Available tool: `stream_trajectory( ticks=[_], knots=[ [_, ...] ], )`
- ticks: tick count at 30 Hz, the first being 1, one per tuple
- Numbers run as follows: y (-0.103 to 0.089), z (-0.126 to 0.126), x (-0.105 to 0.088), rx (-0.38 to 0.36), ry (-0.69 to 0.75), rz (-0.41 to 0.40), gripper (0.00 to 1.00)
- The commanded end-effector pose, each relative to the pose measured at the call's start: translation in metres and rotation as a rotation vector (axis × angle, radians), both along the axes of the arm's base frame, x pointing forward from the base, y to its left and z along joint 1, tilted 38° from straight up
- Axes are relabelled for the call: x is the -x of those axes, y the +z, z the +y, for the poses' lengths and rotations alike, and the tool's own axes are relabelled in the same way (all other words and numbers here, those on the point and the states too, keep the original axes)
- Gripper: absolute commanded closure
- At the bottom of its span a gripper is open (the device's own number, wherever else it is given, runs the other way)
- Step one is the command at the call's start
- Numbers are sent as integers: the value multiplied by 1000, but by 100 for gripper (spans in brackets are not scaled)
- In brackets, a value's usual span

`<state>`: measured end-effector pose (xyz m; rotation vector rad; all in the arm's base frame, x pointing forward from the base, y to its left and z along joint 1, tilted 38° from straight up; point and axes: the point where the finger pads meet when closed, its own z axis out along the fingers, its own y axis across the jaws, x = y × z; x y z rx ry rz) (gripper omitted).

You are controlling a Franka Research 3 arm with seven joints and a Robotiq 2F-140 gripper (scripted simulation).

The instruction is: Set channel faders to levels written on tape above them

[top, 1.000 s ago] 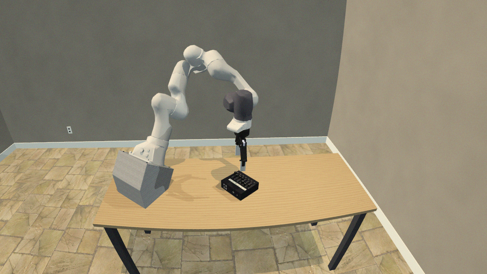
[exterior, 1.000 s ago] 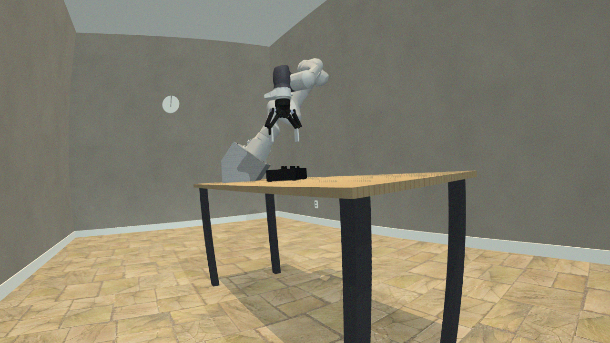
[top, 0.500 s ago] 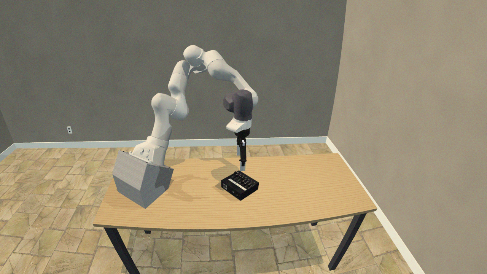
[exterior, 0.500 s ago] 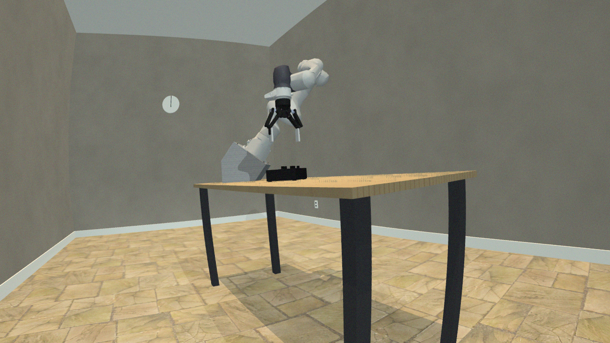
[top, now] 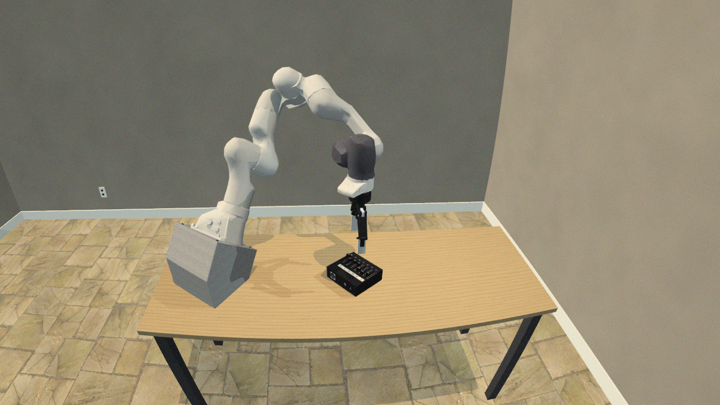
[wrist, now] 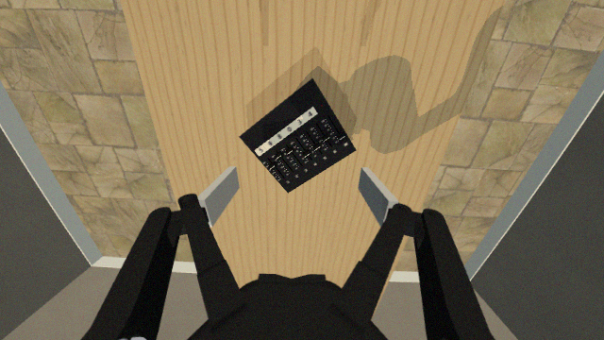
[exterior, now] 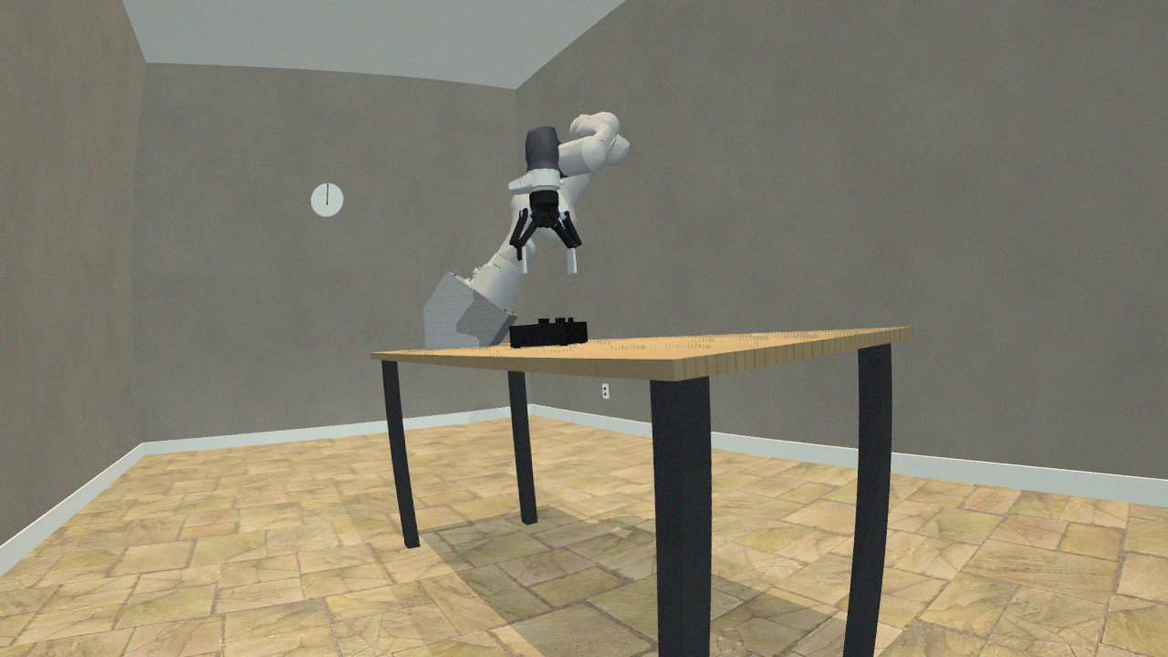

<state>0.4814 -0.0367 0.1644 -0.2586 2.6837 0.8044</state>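
The black lighting desk stands on the wooden table, near its middle, turned at an angle. It also shows in the wrist view and as a low black box in the exterior view. A white tape strip with small numbers runs along one edge, and several faders lie beside it; the numbers and cap lines are too small to read. My gripper is open and empty, hanging well above the desk, fingers pointing down.
The robot's grey base block stands on the table's left end. The table edge runs well clear of the desk's front side. A round clock hangs on the far wall.
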Motion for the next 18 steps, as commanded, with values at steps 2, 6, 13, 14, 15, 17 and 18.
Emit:
stream_trajectory(
  ticks=[2, 6, 13, 14, 15, 17, 18],
  knots=[
    [-6, 36, -39, 71, 241, -185, 0],
    [-8, 49, -51, 101, 364, -268, 0],
    [-8, 49, -51, 137, 464, -360, 0],
    [-8, 49, -51, 137, 464, -360, 0],
    [-8, 49, -51, 137, 464, -360, 0],
    [-8, 49, -51, 137, 464, -360, 0],
    [-8, 49, -51, 137, 464, -360, 0]
  ],
)
